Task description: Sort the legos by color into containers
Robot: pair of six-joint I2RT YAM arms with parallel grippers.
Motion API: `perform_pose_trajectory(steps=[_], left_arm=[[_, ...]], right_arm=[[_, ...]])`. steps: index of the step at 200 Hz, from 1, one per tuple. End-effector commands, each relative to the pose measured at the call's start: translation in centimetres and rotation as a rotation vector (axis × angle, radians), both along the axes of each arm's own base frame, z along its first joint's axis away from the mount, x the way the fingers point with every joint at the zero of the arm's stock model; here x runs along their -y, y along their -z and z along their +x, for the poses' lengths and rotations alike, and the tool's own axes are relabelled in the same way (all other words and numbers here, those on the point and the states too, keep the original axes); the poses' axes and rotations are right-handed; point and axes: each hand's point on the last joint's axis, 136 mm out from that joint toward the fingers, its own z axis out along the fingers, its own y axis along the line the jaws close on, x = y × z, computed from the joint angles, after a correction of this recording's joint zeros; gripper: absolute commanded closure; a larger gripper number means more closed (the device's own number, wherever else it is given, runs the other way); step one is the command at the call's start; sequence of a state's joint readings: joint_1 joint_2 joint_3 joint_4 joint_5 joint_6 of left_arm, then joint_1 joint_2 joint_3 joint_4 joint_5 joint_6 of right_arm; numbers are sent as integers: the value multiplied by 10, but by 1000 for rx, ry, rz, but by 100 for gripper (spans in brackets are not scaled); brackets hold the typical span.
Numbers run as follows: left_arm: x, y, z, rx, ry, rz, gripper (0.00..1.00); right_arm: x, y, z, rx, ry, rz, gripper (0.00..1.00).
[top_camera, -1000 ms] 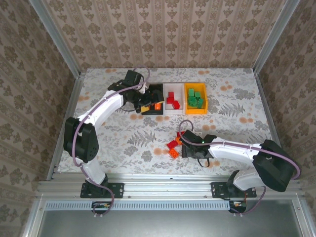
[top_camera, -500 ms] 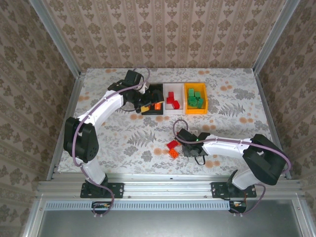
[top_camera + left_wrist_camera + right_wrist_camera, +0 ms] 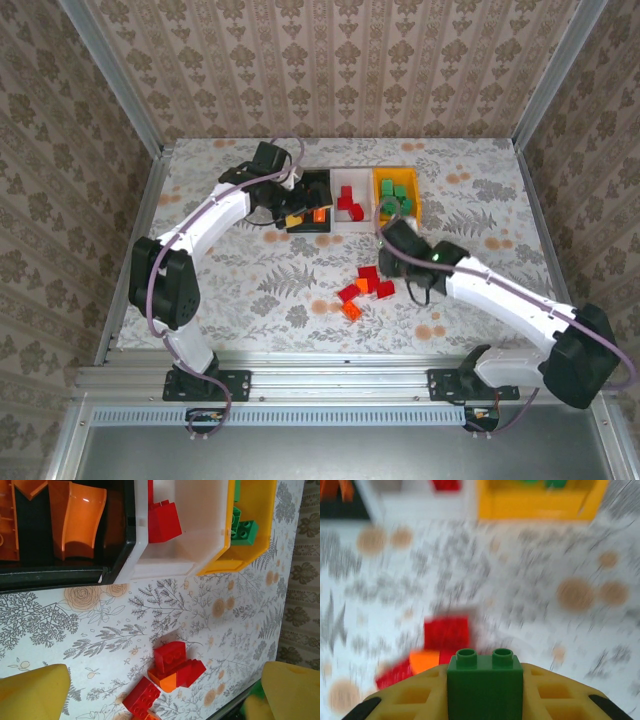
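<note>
R gripper [image 3: 485, 692] is clenched on a green brick [image 3: 485, 679], studs up, pinched btwn its yellow pads [image 3: 410, 700]. In the top view it hangs over the counter [image 3: 240, 285] just in front of the orange-yellow bin [image 3: 397, 225], btwn that bin & the loose pile. R wrist view is motion-blurred, so detail there is soft. The bin fronts run along its top edge, w/ red & orange bricks on the cloth just past the held brick.

L gripper [image 3: 298, 216] sits at the near-left corner of the black bin [image 3: 312, 229], released. In the L wrist view its yellow fingers [image 3: 35, 692] stand wide apart, w/ counter & pile showing btwn them.

Bins stand in a row at the far side, walls touching: black left, white bin [image 3: 350, 228] middle, orange-yellow right. Black holds orange pieces [image 3: 77, 525], white holds red bricks [image 3: 162, 522], & orange-yellow holds green bricks [image 3: 244, 532].

Loose pile lies mid-counter, near the R gripper & apart from the bins: red bricks [image 3: 368, 273] & orange bricks [image 3: 352, 310], several touching.

L arm [image 3: 215, 215] arches over the left part of the counter to the black bin, cable looped at its wrist. R arm [image 3: 500, 295] runs diag. across the right side, just right of the pile.
</note>
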State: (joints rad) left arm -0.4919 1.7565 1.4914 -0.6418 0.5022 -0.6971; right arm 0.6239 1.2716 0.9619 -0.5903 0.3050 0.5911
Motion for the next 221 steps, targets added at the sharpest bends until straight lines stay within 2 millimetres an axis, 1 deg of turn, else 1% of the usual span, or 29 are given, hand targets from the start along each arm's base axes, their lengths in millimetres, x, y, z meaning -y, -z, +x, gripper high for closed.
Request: perform_pose_trajectory(steps=[1,22,23,31,45,48,52,68,71,86,100,122,136,143,159,164,172,173,177,179,190,196,204,208,221], left_arm=[[6,-2,-7,-6,22,-13,0],[7,-1,-8,-10,23,-9,0],[7,-1,-8,-10,22,-10,0],[7,-1,-8,-12,23,-13,0],[8,-3,-8,-9,27,-17,0],[8,-3,-8,-8,27,-19,0],[8,-4,-8,-7,27,-19,0],[8,-4,-9,-9,27,-21,0],[8,-4,-8,-9,26,-20,0],[8,-3,-9,-10,28,-21,0],[9,-3,-9,-13,29,-21,0],[10,-2,-9,-15,31,-24,0],[10,1,-10,-17,34,-13,0],[10,2,-10,-20,33,-11,0],[13,5,-13,-29,34,1,0],[12,7,-15,-33,32,14,1],[10,10,-18,-47,11,41,1],[10,10,-19,-50,9,43,1],[9,12,-22,-57,-8,56,1],[9,13,-23,-62,-18,61,1],[8,18,-33,-91,-74,80,2],[13,20,-41,-113,-93,70,3],[15,24,-55,-148,-124,76,4],[15,29,-63,-168,-143,86,4],[23,35,-87,-166,-169,101,4]], right_arm=[[15,-16,65,72,35,1,71],[22,-5,124,27,67,-16,70],[23,-6,127,29,68,-16,70],[26,3,145,1,76,-34,70],[29,8,179,-10,85,-33,69],[31,14,180,-37,84,-41,69],[32,16,187,-46,86,-45,69],[31,18,212,-63,77,-62,67],[32,21,216,-71,76,-72,66],[34,23,227,-85,78,-101,65],[37,22,234,-76,85,-114,57],[41,19,233,-71,92,-118,46],[40,15,229,-60,91,-107,45],[40,9,226,-49,97,-97,44],[37,-1,212,-6,105,-47,43],[35,-9,206,18,108,-25,43],[31,-8,192,30,109,-7,43],[31,-13,192,46,108,0,43],[28,-20,185,72,108,13,43],[28,-18,180,72,106,14,43],[26,-22,157,105,109,32,42],[24,-25,146,128,105,45,42],[30,-20,130,139,119,35,42],[34,-19,122,146,135,31,41],[47,-16,101,182,176,49,41]])
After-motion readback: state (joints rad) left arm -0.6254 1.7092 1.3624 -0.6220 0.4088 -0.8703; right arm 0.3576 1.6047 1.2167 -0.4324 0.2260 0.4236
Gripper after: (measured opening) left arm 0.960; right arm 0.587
